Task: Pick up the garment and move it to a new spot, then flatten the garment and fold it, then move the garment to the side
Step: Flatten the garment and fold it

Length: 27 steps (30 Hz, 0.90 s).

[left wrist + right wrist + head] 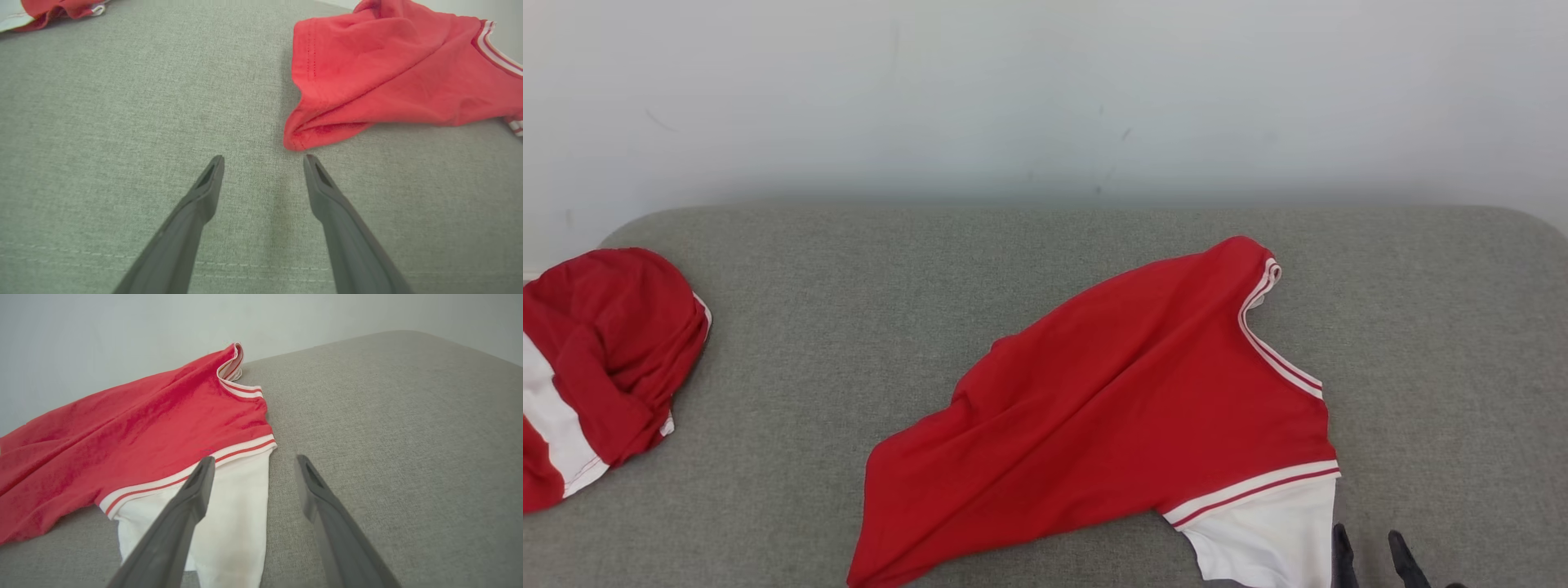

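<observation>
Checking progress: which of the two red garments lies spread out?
The central red garment, stretched out with its white sleeve by the right gripper; the other garment sits bunched at the left edge.

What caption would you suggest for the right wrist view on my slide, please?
Open right gripper at the white sleeve of a red shirt lying on a grey cushion.

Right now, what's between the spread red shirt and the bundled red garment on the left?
Nothing but bare grey cushion; the head view shows that stretch between the shirt and the bundle plainly.
</observation>
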Motion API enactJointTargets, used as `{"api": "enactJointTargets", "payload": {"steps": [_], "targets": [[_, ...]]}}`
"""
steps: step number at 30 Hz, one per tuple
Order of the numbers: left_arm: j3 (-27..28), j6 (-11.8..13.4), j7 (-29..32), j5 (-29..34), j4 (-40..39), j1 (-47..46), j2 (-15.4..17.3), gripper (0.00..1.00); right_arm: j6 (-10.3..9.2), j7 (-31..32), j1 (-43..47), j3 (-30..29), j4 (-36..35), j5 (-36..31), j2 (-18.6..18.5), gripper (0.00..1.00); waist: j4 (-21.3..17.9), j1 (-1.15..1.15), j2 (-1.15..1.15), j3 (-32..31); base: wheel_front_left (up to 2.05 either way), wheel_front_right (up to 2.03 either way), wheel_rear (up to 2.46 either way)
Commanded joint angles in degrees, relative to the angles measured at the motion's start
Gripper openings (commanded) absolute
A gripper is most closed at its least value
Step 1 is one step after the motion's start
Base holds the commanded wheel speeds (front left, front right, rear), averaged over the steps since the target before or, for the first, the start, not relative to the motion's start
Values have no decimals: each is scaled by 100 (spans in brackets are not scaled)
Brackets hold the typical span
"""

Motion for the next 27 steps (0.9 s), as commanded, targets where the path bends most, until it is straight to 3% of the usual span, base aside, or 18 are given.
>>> {"api": "enactJointTargets", "payload": {"steps": [1,23,24,25,26,27], "targets": [[14,12,-19,40,-37,-95,-19,100,-14,-2,73,29,71,-22,-11,100,-3,0,0,2,0,0,0],[-250,13,-19,-129,659,-855,-146,100,-14,4,-445,597,1595,-84,-147,100,-110,0,0,219,0,0,0],[-252,12,-19,-158,685,-893,-158,100,-14,46,-467,637,1705,-50,-146,86,-105,0,0,224,0,0,0],[-276,13,-19,-195,721,-922,-170,78,-14,87,-502,695,1804,-14,-139,33,-104,0,0,230,0,0,0],[-314,12,-19,-214,751,-963,-179,42,-14,103,-547,750,1895,25,-141,9,-104,0,0,236,0,0,0],[-381,12,-19,-236,785,-1005,-179,0,-14,134,-577,803,1979,50,-138,0,-107,0,0,238,0,0,0]]}}
